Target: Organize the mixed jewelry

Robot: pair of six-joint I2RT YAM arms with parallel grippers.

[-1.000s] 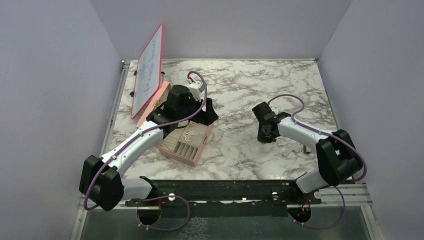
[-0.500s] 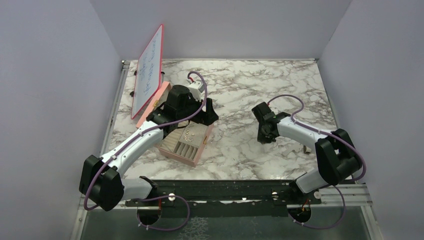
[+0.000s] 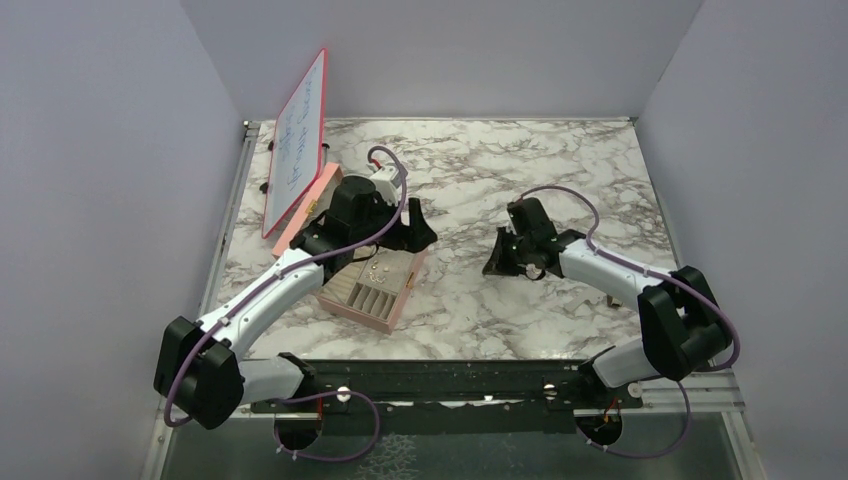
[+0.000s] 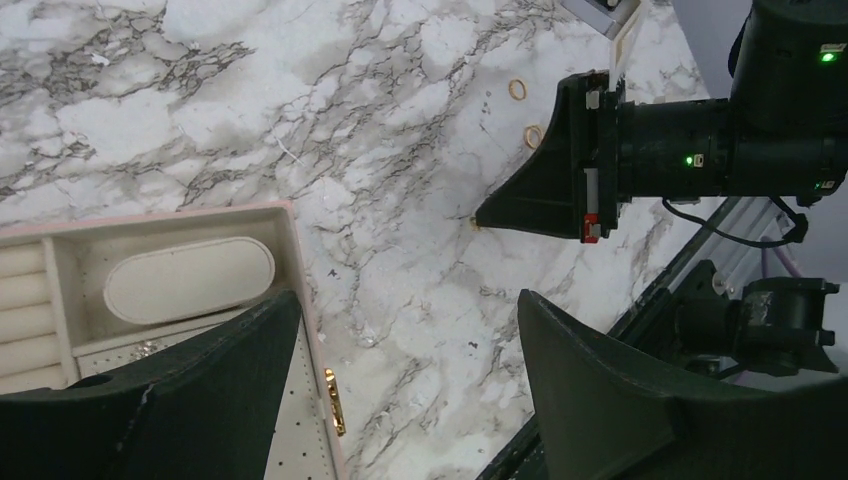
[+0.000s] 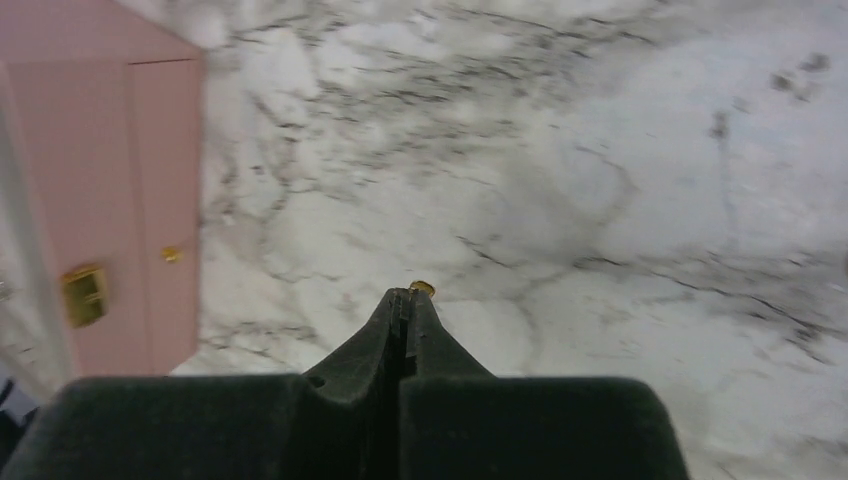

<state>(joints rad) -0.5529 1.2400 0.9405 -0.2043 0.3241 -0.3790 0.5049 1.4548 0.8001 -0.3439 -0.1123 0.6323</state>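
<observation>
My right gripper [image 5: 410, 293] is shut on a tiny gold piece [image 5: 421, 288] that sticks out at its fingertips, just above the marble. In the top view it [image 3: 491, 268] points left toward the pink box [image 3: 400, 308]. Several small gold and silvery pieces [image 3: 377, 267] lie in the box's beige tray. My left gripper [image 4: 400, 390] is open and empty, hovering over the box's right edge [image 4: 296, 290]. Two loose gold rings [image 4: 517, 88] [image 4: 533, 135] lie on the marble behind the right gripper [image 4: 482, 216].
A whiteboard [image 3: 298, 140] leans at the back left, with the box's pink lid [image 3: 306, 203] below it. The box's side with a gold clasp [image 5: 84, 293] shows at the left of the right wrist view. A black rail [image 3: 450, 385] runs along the near edge.
My right gripper has swung left toward the pink box, its tip now pointing at it. The left arm has shifted only slightly.
</observation>
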